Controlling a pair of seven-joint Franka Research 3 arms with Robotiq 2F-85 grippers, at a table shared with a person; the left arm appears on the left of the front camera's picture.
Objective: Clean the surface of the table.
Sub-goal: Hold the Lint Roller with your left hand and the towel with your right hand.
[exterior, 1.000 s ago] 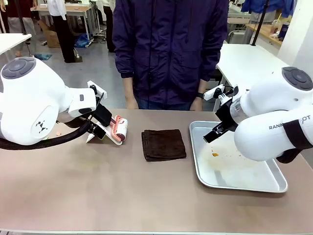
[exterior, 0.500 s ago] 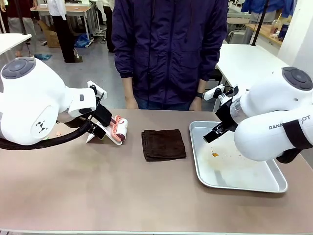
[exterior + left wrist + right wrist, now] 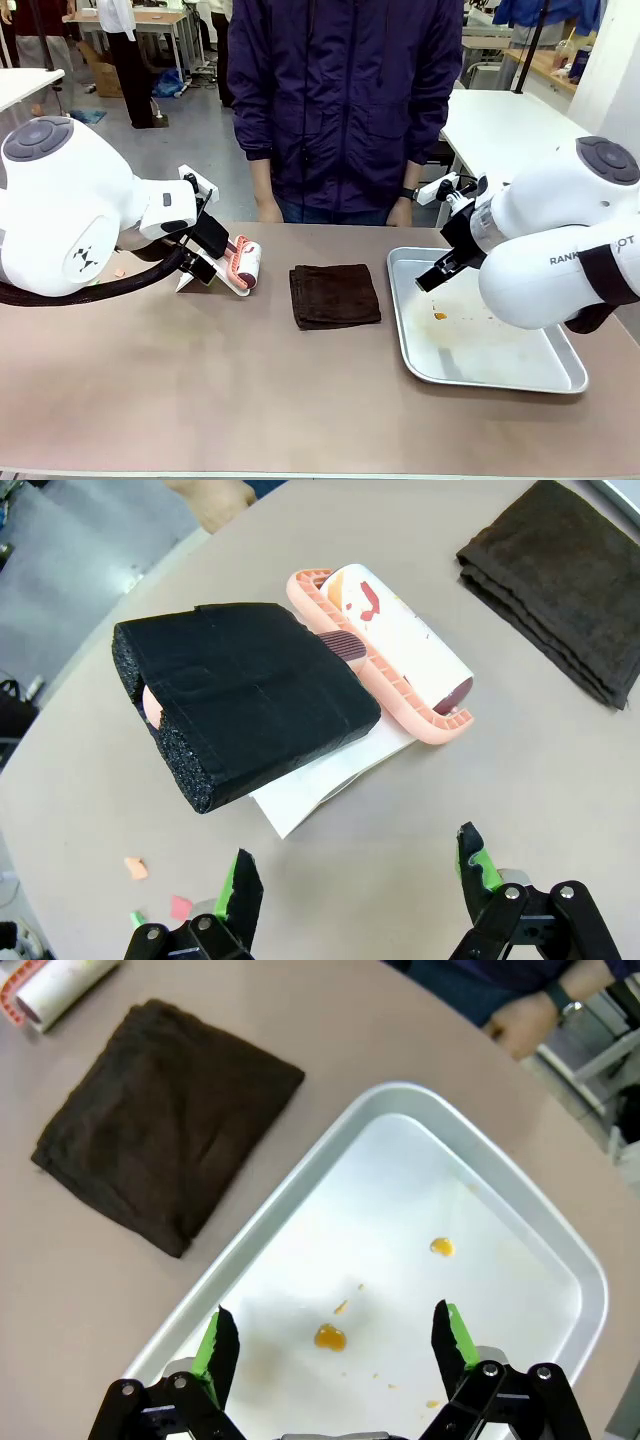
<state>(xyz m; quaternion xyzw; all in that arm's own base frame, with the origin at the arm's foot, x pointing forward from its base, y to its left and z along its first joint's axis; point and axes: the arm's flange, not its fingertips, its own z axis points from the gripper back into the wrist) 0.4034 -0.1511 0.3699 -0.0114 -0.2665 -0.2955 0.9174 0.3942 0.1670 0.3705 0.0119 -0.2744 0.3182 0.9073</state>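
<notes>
Surface [image 3: 200,400] fills foreground; rigid, smooth, heavy; nothing to grip, wipe it. Cloth [image 3: 334,295] mid-surface, soft, limp; pinch folded edge. Left fingers [image 3: 243,885] spread, empty, near roller [image 3: 400,650]; right fingers [image 3: 218,1345] spread, empty, over tray [image 3: 305,1180].

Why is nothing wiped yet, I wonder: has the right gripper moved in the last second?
No. In the front view the right gripper hangs at the same spot above the metal tray's far left corner, jaws open.

Near half of tabletop [image 3: 250,400] bare, wide free passage. Far half occupied: lint roller [image 3: 247,265] with black foam block [image 3: 245,695] left, folded cloth [image 3: 334,295] middle, tray [image 3: 480,383] right. Bare gaps between these 3.
</notes>
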